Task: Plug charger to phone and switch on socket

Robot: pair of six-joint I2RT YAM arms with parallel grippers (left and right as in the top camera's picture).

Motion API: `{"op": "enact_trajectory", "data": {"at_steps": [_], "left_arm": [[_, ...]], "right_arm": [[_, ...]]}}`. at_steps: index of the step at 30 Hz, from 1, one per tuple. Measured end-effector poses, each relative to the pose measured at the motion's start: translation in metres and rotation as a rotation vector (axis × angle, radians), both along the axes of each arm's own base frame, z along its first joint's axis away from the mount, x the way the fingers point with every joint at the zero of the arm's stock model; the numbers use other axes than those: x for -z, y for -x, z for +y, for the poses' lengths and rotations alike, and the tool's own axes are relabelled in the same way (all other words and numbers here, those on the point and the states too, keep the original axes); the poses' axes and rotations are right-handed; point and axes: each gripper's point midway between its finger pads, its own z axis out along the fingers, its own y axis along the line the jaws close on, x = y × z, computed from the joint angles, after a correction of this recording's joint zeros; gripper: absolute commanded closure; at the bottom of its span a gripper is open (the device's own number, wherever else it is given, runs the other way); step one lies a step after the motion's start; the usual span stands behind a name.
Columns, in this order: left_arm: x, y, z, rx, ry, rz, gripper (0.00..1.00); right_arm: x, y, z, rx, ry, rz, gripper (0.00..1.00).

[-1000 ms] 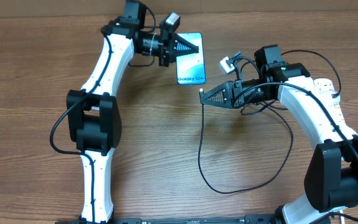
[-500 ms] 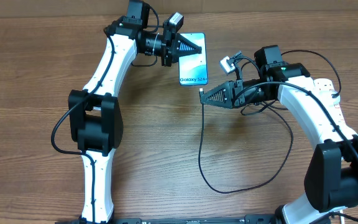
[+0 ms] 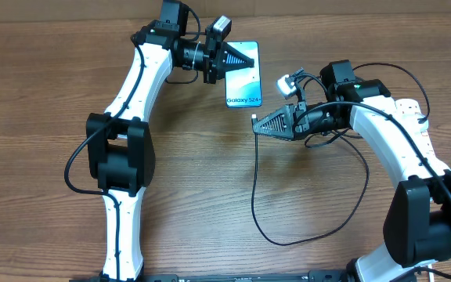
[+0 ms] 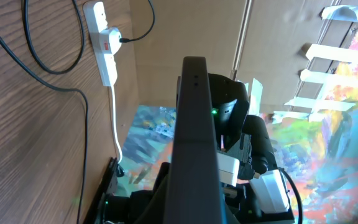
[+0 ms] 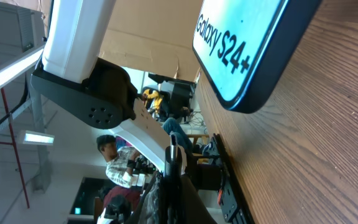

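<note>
Pinching the charger [image 3: 252, 180] just behind its connector tip with the right gripper [image 3: 258, 128], jaws closed on the cable, right of centre in the overhead view. Pointing that tip toward the phone [image 3: 245, 78], held up in the air at upper centre, close to its lower right corner but not touching. Holding the phone up by its upper end with the left gripper [image 3: 239, 56], jaws together.

Risking a missed insertion: coming in off-line or tilted, scraping the edge, bending the tip. Risking the phone sliding away under the push, if only lightly held. Risking the slack loop at lower centre dragging against the right arm. Leaving the socket [image 4: 104, 43], upper left of the left wrist view, well away from both grippers.
</note>
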Motion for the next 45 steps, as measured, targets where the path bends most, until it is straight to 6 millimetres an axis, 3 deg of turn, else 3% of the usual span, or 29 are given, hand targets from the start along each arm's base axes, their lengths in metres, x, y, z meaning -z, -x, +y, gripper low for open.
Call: {"op": "enact_trajectory", "data": {"at_steps": [23, 45], "left_arm": [[0.000, 0.011, -0.017, 0.038, 0.001, 0.001, 0.96], [-0.005, 0.005, -0.018, 0.040, 0.016, -0.014, 0.96]], "right_arm": [[0.000, 0.000, 0.000, 0.003, 0.002, 0.022, 0.96], [0.007, -0.013, 0.001, 0.031, 0.054, 0.031, 0.96]]}}
